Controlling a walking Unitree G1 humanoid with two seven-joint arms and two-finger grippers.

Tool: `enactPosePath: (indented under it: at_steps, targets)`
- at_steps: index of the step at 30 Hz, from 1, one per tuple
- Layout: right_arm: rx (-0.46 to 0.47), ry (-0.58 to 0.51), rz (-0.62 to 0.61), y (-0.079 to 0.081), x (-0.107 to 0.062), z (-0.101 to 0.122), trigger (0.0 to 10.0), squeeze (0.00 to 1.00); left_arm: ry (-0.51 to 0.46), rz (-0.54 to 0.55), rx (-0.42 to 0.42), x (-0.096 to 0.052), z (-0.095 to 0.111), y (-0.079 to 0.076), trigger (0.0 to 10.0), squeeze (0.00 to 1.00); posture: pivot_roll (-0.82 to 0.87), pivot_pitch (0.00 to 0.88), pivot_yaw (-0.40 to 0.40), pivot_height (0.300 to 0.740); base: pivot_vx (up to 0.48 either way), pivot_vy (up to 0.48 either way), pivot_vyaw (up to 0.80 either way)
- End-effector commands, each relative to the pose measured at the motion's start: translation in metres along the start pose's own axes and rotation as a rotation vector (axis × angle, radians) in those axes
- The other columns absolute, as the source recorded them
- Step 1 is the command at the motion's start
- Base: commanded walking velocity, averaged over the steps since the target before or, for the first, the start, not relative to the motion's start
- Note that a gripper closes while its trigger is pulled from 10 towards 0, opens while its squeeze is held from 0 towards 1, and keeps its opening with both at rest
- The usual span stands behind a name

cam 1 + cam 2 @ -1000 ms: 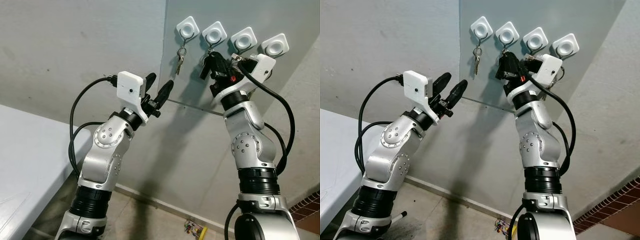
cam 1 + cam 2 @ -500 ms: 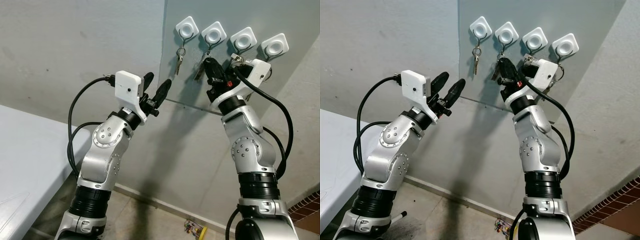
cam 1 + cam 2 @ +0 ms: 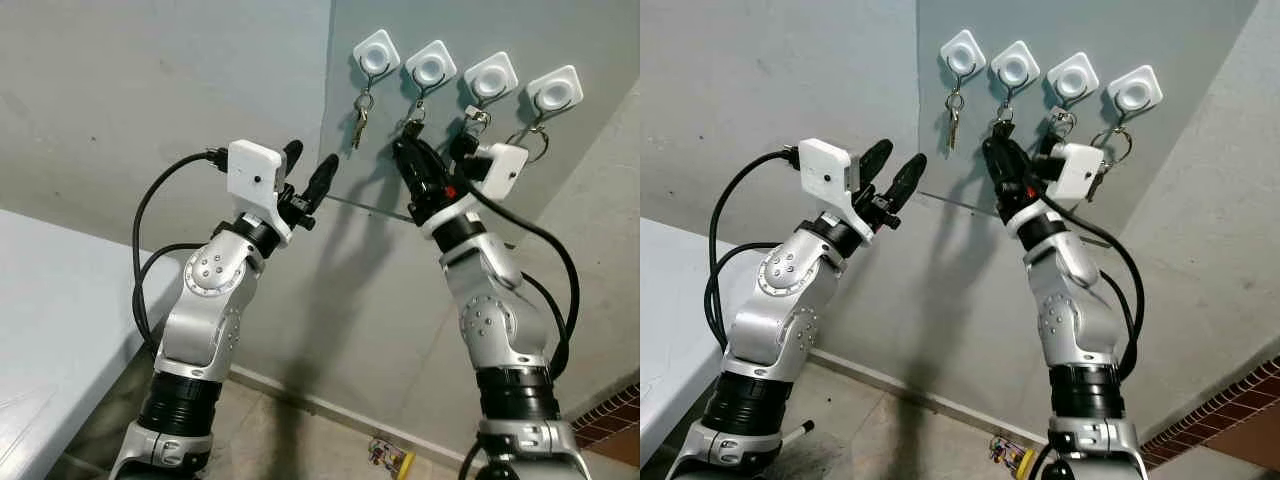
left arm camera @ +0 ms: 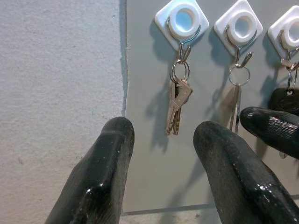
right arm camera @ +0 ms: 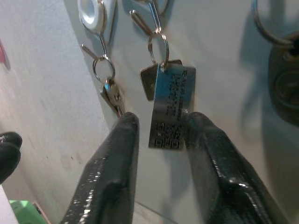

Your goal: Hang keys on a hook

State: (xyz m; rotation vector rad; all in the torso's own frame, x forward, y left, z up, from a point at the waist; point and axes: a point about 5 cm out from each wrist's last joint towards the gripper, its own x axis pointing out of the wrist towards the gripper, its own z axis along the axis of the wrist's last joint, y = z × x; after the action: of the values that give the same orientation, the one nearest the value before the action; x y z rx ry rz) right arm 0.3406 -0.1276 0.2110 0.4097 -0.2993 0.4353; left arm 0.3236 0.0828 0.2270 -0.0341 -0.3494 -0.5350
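Four white hooks sit in a row on a grey wall panel. A bunch of keys hangs from the first hook. From the second hook hangs a ring with a key and a metal tag. My right gripper is just below that hook, open, with the tag hanging free between its fingertips. A black fob hangs on the third hook, a ring with keys on the fourth. My left gripper is raised toward the first hook's keys, open and holding nothing.
A white table stands at the lower left. A small coloured object lies on the floor by the wall's foot. Brick paving shows at the lower right. The wall turns a corner to the right of the panel.
My right gripper has dropped down and back from the second hook, and the tagged keys now hang there on their own. The left gripper has stayed put.
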Motion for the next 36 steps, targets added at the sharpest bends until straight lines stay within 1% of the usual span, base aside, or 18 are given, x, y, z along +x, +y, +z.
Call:
enactPosePath:
  at_steps: [1,6,10,11,17,20,21,22,23,24,25,27,29,30,31,32,33,36]
  targets:
    - [-0.035,-0.011,0.015,0.001,-0.005,0.003,10.0,1.00,0.021,0.032,0.030,-0.003,-0.008,0.002,10.0,0.00,-0.12,0.010,-0.053,0.724,0.000,0.000,0.00]
    - [-0.045,0.024,-0.011,-0.003,-0.015,-0.009,10.0,1.00,0.046,0.071,0.040,-0.007,-0.019,0.007,10.0,0.00,-0.13,0.003,-0.050,0.724,0.000,0.000,0.00]
    - [-0.065,0.099,-0.037,-0.006,-0.031,-0.034,10.0,1.00,0.100,0.089,0.052,-0.016,-0.042,0.008,10.0,0.00,-0.14,0.000,-0.047,0.724,0.000,0.000,0.00]
    - [-0.078,0.131,-0.054,-0.008,-0.037,-0.045,10.0,1.00,0.141,0.097,0.030,-0.021,-0.055,0.007,10.0,0.00,-0.14,0.000,-0.044,0.724,0.000,0.000,0.00]
    - [-0.146,0.244,-0.069,-0.015,-0.054,-0.070,10.0,1.00,0.217,0.130,0.024,-0.034,-0.083,0.007,10.0,0.00,-0.15,0.000,-0.041,0.724,0.000,0.000,0.00]
    - [-0.192,0.348,-0.068,-0.022,-0.074,-0.095,10.0,1.00,0.339,0.169,-0.007,-0.049,-0.114,0.008,10.0,0.00,-0.16,0.000,-0.035,0.724,0.000,0.000,0.00]
    - [-0.192,0.348,-0.068,-0.022,-0.074,-0.095,10.0,1.00,0.339,0.169,-0.007,-0.049,-0.114,0.008,10.0,0.00,-0.16,0.000,-0.035,0.724,0.000,0.000,0.00]
    - [-0.223,0.387,-0.081,-0.026,-0.081,-0.102,10.0,1.00,0.369,0.160,-0.026,-0.053,-0.122,0.007,10.0,0.00,-0.16,0.000,-0.034,0.724,0.000,0.000,0.00]
    - [-0.277,0.480,-0.101,-0.034,-0.099,-0.120,10.0,1.00,0.433,0.137,-0.012,-0.066,-0.139,0.004,10.0,0.00,-0.16,0.000,-0.034,0.724,0.000,0.000,0.00]
    - [-0.277,0.480,-0.101,-0.034,-0.099,-0.120,10.0,1.00,0.433,0.137,-0.012,-0.066,-0.139,0.004,10.0,0.00,-0.16,0.000,-0.034,0.724,0.000,0.000,0.00]
    - [-0.298,0.532,-0.114,-0.040,-0.111,-0.131,10.0,1.00,0.491,0.119,-0.039,-0.075,-0.151,0.002,10.0,0.00,-0.16,0.000,-0.033,0.724,0.000,0.000,0.00]
    - [-0.304,0.581,-0.123,-0.043,-0.120,-0.139,10.0,1.00,0.530,0.128,-0.063,-0.083,-0.161,0.001,10.0,0.00,-0.16,0.000,-0.031,0.724,0.000,0.000,0.00]
    - [-0.290,0.692,-0.183,-0.052,-0.146,-0.157,10.0,1.00,0.660,0.116,-0.041,-0.104,-0.183,-0.005,10.0,0.00,-0.16,0.000,-0.030,0.724,0.000,0.000,0.00]
    - [-0.290,0.692,-0.183,-0.052,-0.146,-0.157,10.0,1.00,0.660,0.116,-0.041,-0.104,-0.183,-0.005,10.0,0.00,-0.16,0.000,-0.030,0.724,0.000,0.000,0.00]
    - [-0.303,0.754,-0.216,-0.057,-0.160,-0.166,10.0,1.00,0.724,0.091,-0.020,-0.115,-0.192,-0.010,10.0,0.00,-0.16,0.000,-0.028,0.724,0.000,0.000,0.00]
    - [-0.293,0.817,-0.226,-0.059,-0.176,-0.173,10.0,1.00,0.773,0.090,-0.045,-0.125,-0.200,-0.014,10.0,0.00,-0.16,0.000,-0.028,0.724,0.000,0.000,0.00]
    - [-0.293,0.817,-0.226,-0.059,-0.176,-0.173,10.0,1.00,0.773,0.090,-0.045,-0.125,-0.200,-0.014,10.0,0.00,-0.16,0.000,-0.028,0.724,0.000,0.000,0.00]
    - [-0.305,0.894,-0.266,-0.062,-0.196,-0.182,10.0,1.00,0.839,0.067,-0.037,-0.138,-0.209,-0.020,10.0,0.00,-0.16,0.000,-0.021,0.724,0.000,0.000,0.00]
